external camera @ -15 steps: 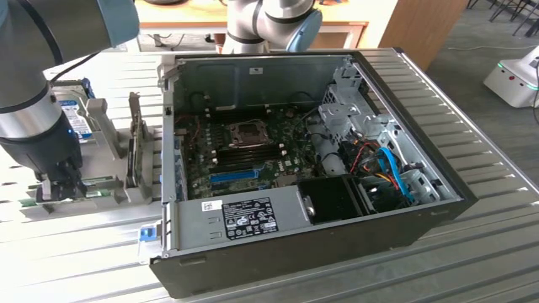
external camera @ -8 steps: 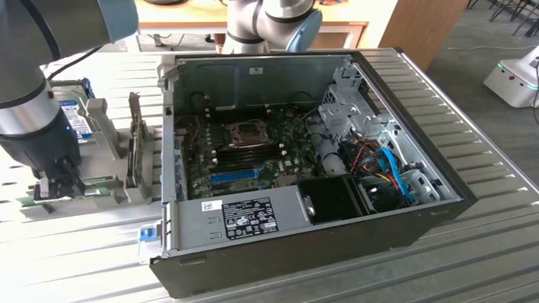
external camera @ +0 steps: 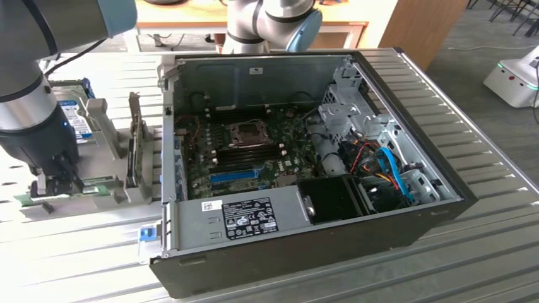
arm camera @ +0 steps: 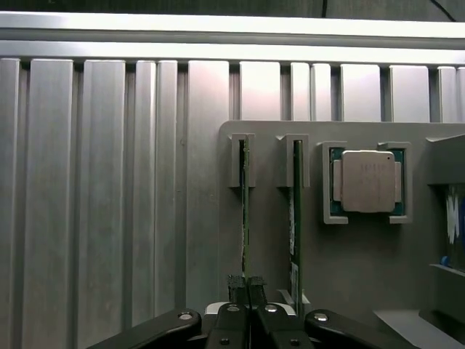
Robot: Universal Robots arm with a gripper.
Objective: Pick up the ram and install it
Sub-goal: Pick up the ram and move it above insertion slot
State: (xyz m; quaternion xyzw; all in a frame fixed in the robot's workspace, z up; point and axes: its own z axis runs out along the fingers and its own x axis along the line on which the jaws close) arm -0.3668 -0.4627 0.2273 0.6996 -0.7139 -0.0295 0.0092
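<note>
The ram [arm camera: 245,211] is a thin green stick standing on edge in a slot of a grey holder [arm camera: 349,291]. My gripper [arm camera: 247,287] is shut on the ram's middle, its black fingers pressed against both faces. A second matching green stick [arm camera: 296,211] stands in the neighbouring slot, untouched. In the exterior view my gripper [external camera: 55,186] reaches down onto the holder [external camera: 110,199] at that view's left, beside the open computer case [external camera: 404,208]. The motherboard's dark memory slots [external camera: 252,154] lie inside the case.
A square processor chip [arm camera: 367,182] sits in a recess of the holder beside the sticks. An upright expansion card [external camera: 135,145] and a hard drive [external camera: 80,123] stand on the same holder. The base of another arm [external camera: 269,25] rises behind the case. The table is ribbed metal.
</note>
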